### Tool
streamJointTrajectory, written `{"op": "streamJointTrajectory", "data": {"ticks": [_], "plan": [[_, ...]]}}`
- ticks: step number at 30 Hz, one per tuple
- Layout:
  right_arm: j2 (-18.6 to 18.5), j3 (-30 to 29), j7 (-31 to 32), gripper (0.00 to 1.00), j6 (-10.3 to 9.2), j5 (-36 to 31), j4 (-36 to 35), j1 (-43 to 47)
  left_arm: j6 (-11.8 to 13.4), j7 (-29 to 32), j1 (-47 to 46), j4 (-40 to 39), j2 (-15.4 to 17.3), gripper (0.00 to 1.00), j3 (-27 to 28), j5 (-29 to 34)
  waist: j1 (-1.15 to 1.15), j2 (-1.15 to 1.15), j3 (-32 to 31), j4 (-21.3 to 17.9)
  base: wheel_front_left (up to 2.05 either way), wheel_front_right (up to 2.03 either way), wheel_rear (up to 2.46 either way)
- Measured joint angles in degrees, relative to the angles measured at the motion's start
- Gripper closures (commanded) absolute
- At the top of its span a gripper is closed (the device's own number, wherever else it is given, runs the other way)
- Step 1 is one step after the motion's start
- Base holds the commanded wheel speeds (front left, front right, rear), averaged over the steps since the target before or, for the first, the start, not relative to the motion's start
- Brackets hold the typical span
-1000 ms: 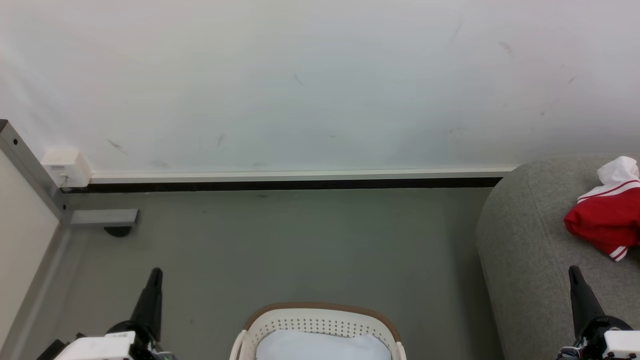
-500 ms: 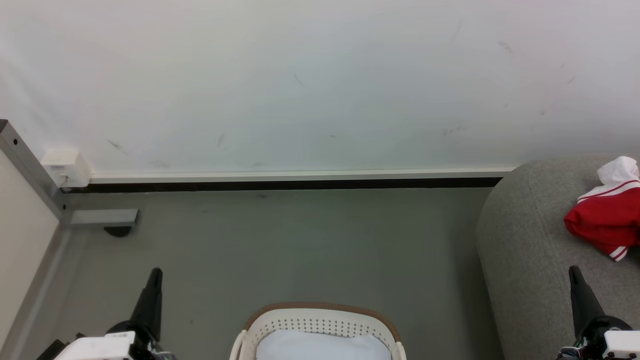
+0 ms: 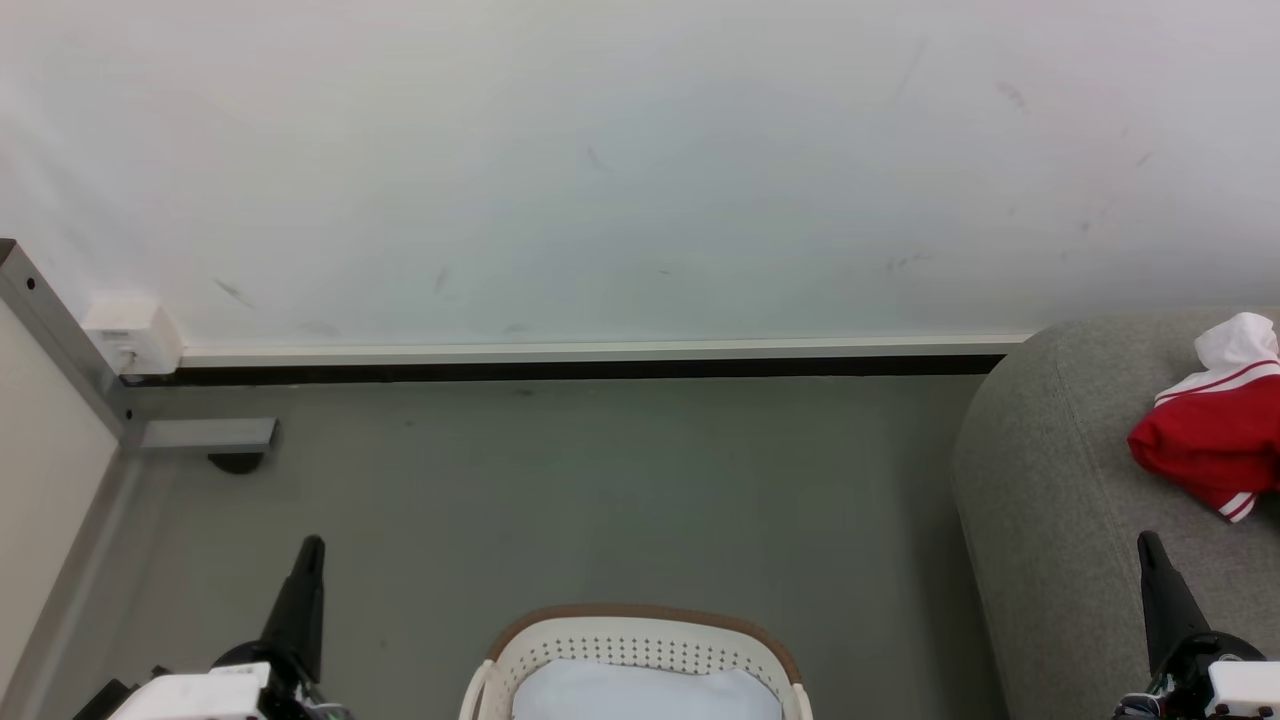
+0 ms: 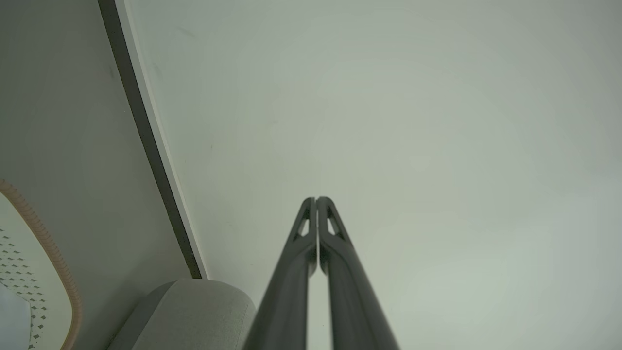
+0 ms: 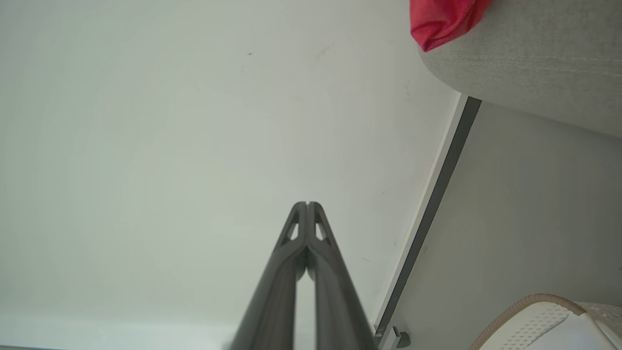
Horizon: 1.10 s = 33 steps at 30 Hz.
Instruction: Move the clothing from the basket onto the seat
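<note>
Jersey [image 3: 1205, 445], red, lies crumpled on sofa [image 3: 1050, 480], at right. Pale cloth [image 3: 640, 695] in basket [image 3: 640, 611], bottom centre. Likely soft, light, limp, slippery: pinch raised fold, lift clear of rim. Left end effector [image 3: 311, 548] and right end effector [image 3: 1148, 545] pressed together, empty, either side of basket.

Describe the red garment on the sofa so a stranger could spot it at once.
Find the large light grey sofa on the robot's right, by the white wall. On it lies a crumpled bright red jersey with white striped trim. It is the one vivid red thing; the cream laundry basket on the floor holds something pale.
</note>
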Motion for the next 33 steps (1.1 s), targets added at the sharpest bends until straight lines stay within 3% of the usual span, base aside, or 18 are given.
{"op": "streamJointTrajectory", "data": {"ticks": [33], "plan": [[0.1,0.0,0.0,1.0,0.0,-0.1,0.0,0.0,0.0,0.0,0.0,0.0,0.0,1.0,0.1,0.0,0.0,0.0,0.0,0.0,0.0,0.0,0.0]]}}
